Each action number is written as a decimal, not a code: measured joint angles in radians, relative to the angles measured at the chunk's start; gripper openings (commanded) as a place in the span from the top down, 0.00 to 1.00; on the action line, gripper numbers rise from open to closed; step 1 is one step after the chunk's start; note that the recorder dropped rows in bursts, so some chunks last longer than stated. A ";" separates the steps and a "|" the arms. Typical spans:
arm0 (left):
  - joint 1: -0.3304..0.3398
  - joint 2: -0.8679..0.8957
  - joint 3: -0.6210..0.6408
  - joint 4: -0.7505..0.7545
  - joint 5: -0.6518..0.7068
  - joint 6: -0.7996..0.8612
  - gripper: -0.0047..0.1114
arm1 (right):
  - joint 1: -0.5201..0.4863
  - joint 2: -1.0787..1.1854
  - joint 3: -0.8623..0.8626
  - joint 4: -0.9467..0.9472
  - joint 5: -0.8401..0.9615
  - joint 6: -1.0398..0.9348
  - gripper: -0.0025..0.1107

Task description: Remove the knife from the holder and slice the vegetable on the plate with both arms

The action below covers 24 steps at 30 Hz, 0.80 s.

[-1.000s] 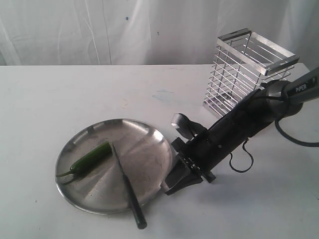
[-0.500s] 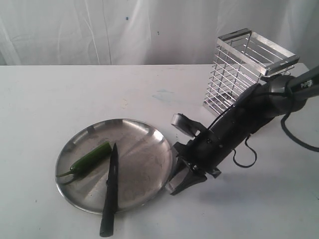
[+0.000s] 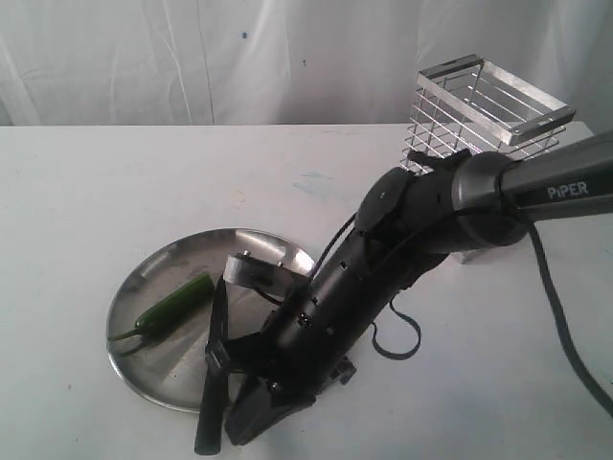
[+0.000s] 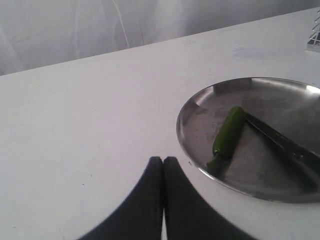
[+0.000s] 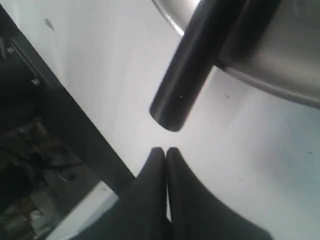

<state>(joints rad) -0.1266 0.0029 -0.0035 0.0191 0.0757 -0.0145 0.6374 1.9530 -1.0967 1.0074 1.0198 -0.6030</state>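
The right claw (image 5: 165,150), closed on nothing, hangs beside the slim all-dark knife (image 3: 208,422): stiff, light, likely best gripped by its overhanging handle.

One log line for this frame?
knife: out of holder, blade on plate beside chili, handle past rim | right gripper: shut, empty, just short of handle end | left gripper: shut, empty, beside plate
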 measured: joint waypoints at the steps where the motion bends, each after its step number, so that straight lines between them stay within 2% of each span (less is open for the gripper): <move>1: 0.000 0.000 0.000 0.000 0.000 0.000 0.96 | 0.000 0.000 0.010 0.054 -0.006 0.002 0.97; 2: 0.000 0.000 0.000 0.000 0.000 0.000 0.96 | 0.000 0.000 0.023 0.159 -0.001 0.002 0.96; 5: 0.000 0.000 0.000 0.000 0.000 0.000 0.96 | 0.000 0.000 0.031 0.290 0.095 0.002 0.74; 8: 0.000 0.000 0.000 0.000 0.000 0.000 0.96 | 0.000 0.000 0.031 0.291 0.146 0.038 0.52; 10: 0.000 0.000 0.000 0.000 0.000 0.000 0.96 | 0.000 0.000 0.031 0.239 0.154 0.095 0.45; 12: 0.000 0.000 0.000 0.000 0.000 0.000 0.96 | 0.000 0.000 0.040 0.175 0.158 0.153 0.44; 17: 0.000 0.000 0.000 0.000 0.000 0.000 0.96 | 0.000 0.005 0.083 0.161 0.059 0.176 0.44; 24: 0.000 0.000 0.000 0.000 0.000 0.000 0.96 | 0.000 0.091 0.090 0.298 0.033 0.092 0.44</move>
<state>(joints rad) -0.1266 0.0029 -0.0035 0.0191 0.0757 -0.0145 0.6374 2.0438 -1.0072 1.3052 1.0531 -0.5113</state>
